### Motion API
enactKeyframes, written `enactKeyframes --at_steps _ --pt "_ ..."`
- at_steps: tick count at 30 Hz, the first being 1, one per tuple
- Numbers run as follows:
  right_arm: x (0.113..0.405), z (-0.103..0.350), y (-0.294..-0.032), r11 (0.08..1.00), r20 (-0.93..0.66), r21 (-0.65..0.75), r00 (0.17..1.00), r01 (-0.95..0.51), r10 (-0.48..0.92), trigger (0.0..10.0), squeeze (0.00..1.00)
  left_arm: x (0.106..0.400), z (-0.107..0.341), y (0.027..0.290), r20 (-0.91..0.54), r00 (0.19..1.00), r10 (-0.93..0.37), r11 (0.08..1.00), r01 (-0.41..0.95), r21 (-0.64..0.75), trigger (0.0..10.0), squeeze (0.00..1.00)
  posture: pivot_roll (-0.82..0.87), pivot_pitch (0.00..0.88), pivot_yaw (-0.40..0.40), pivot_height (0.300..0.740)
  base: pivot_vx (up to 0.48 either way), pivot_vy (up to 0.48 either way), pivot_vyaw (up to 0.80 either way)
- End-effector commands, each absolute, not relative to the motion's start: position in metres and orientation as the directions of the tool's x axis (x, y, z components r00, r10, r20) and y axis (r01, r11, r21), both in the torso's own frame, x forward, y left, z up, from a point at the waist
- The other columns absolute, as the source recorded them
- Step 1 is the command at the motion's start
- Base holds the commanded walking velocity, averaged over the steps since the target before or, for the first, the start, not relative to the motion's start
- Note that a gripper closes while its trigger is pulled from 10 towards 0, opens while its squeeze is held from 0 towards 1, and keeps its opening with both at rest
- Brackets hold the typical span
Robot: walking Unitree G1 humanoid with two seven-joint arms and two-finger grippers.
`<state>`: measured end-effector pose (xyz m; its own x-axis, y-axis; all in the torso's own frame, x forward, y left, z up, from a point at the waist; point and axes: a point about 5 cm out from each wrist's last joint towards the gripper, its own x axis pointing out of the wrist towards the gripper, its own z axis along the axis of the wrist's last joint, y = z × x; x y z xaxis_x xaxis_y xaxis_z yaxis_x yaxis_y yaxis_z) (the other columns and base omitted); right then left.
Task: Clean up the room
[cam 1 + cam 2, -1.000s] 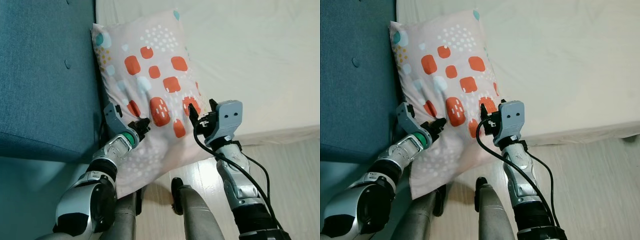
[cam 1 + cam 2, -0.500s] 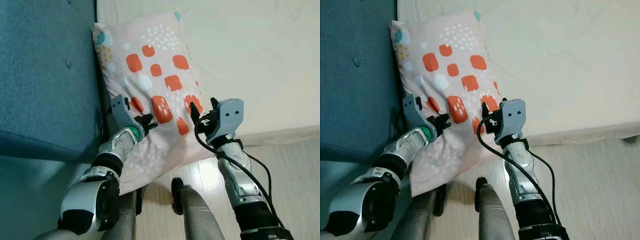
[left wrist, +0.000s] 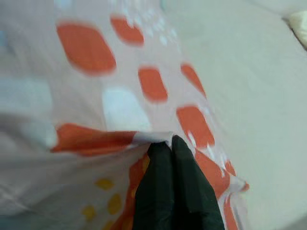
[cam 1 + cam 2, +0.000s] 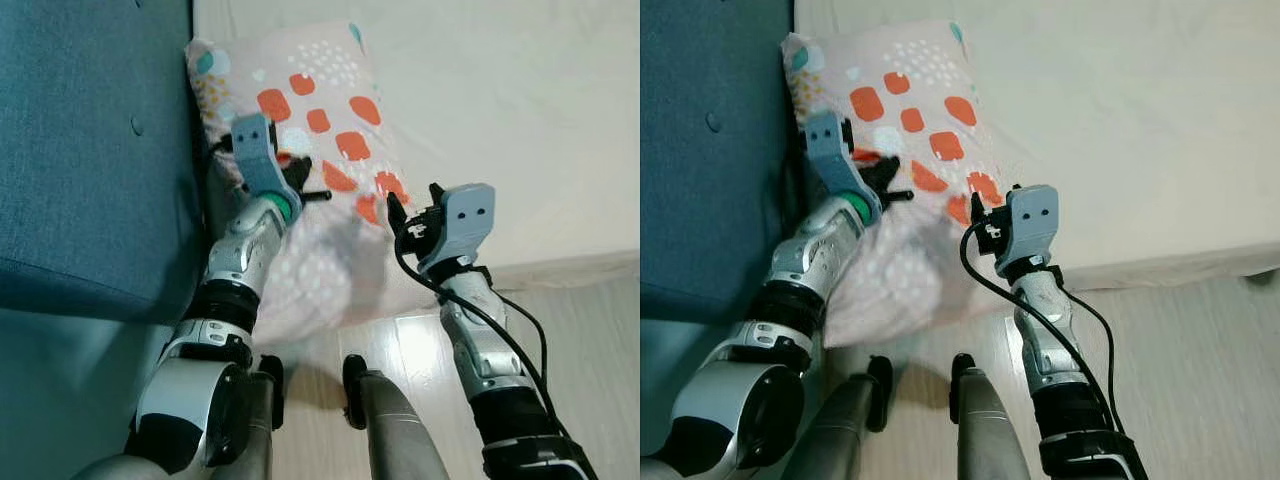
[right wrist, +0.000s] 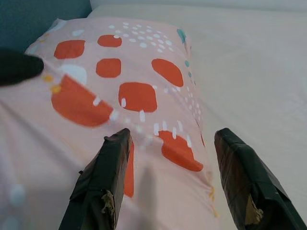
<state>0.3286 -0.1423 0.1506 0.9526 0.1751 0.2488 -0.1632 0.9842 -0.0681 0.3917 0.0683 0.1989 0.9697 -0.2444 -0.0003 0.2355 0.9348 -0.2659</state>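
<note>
Left tool (image 3: 171,143): fingers closed together, a fold of pillowcase fabric pinched between the tips. Raised over the pillow's middle, near the headboard side.

Right tool (image 5: 177,158): fingers spread wide, nothing held. Positioned at the pillow's lower corner, just above the fabric; contact cannot be confirmed.

Pillow (image 4: 330,130): pale pink, printed with orange blocks, white dots and teal spots. Laid on the bed (image 4: 520,110) against the blue headboard (image 4: 90,150), its lower end overhanging the mattress edge toward the wooden floor (image 4: 590,340). The cloth is bunched where it is gripped.

Step in hand, as judged: the pillow is being drawn up onto the bed by the left tool.

Next move, as judged: the overhanging end is to be carried fully onto the mattress; a second grip by the right tool would be called for, so that the fabric is not merely stretched.
</note>
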Motion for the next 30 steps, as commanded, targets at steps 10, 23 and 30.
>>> enactKeyframes --at_steps 10,23,30 --pt "0.329 0.142 -0.147 0.987 0.232 -0.072 0.96 -0.144 0.157 10.0 0.0 0.386 0.247 0.067 0.229 0.968 -0.099 0.989 0.12 -0.08 0.0 0.0 -0.07 0.286 0.065 0.74 0.0 0.0 0.0" --pt "0.333 0.147 -0.153 0.989 0.255 -0.081 0.957 -0.123 0.14 10.0 0.0 0.378 0.332 0.071 0.538 0.842 0.036 0.996 0.012 -0.087 0.0 0.0 -0.08 0.252 0.064 0.74 0.0 0.0 0.0" --pt "0.332 0.145 -0.15 0.989 0.252 -0.079 0.957 -0.127 0.143 10.0 0.0 0.381 0.346 0.068 0.554 0.827 0.089 0.99 -0.012 -0.141 0.0 0.0 -0.08 0.256 0.068 0.74 0.0 0.0 0.0"
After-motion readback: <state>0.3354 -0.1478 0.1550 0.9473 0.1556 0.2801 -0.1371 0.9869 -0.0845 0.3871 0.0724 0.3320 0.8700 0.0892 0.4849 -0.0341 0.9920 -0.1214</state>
